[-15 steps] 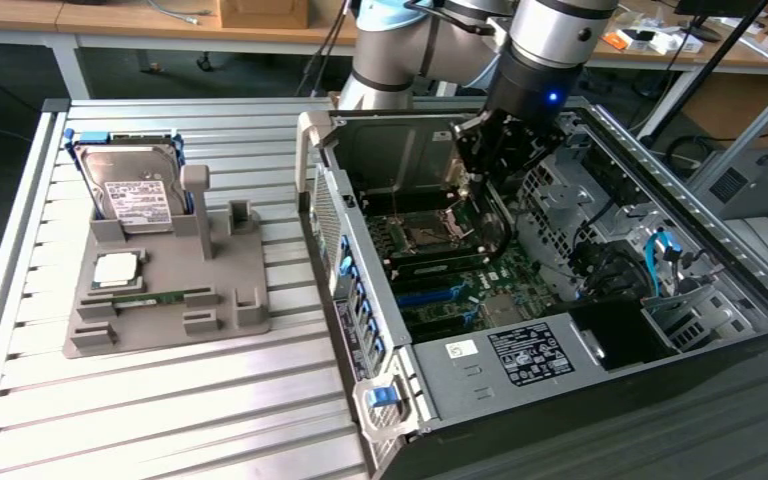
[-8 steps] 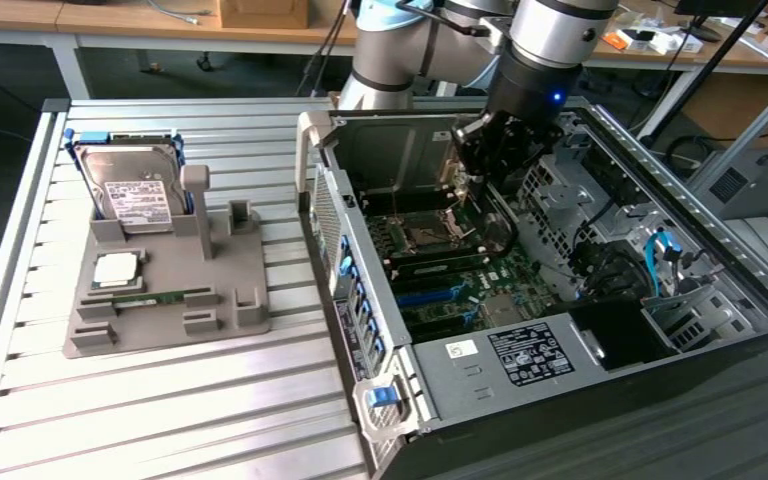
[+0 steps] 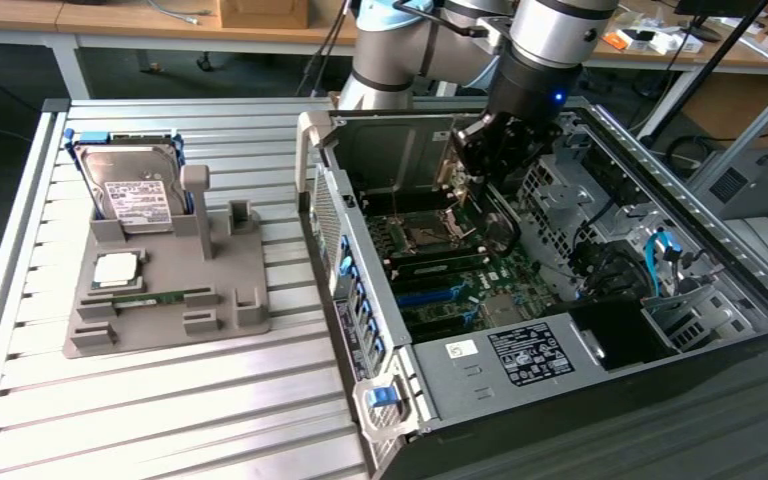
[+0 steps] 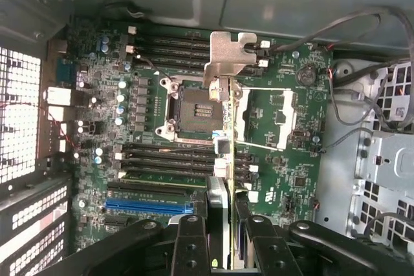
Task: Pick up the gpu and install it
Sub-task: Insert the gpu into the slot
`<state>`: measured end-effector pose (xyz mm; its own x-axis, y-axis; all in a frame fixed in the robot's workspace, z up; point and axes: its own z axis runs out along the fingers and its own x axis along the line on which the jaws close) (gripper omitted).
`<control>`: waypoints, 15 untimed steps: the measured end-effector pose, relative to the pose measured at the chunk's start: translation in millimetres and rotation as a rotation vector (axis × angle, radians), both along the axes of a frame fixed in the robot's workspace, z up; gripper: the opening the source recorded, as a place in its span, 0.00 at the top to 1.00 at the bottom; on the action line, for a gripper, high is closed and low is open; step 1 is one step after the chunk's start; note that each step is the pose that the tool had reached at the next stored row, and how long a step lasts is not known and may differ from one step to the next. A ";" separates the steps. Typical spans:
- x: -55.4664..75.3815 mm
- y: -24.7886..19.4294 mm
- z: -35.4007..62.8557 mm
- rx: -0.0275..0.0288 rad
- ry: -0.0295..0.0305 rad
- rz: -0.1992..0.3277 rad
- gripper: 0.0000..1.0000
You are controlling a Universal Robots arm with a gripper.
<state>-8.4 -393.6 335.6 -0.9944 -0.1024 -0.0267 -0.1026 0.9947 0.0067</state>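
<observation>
Black fingers (image 4: 192, 240) of the gripper (image 4: 223, 234) are pinching the thin dark gpu card with silver metal bracket (image 4: 226, 63) edge-on over the green motherboard (image 4: 284, 127) inside the open grey computer case (image 3: 398, 150); I'm judging it light, stiff and fragile, so holding by the bare board edge.

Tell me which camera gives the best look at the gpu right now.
The wrist view: the gpu is held edge-on in the gripper, its silver bracket clear above the motherboard. In the exterior view the gripper, down inside the computer case, hides most of the card.
</observation>
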 end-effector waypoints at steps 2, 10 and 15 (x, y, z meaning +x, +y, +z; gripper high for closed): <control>0.0 0.0 0.0 0.0000 0.0000 0.012 0.73; 0.0 0.0 0.0 0.0000 0.0000 0.053 0.73; 0.0 0.0 0.0 0.0000 0.0000 0.070 0.73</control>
<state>-8.4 -393.6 335.7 -0.9847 -0.1720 -0.0267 -0.1722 0.9850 0.0067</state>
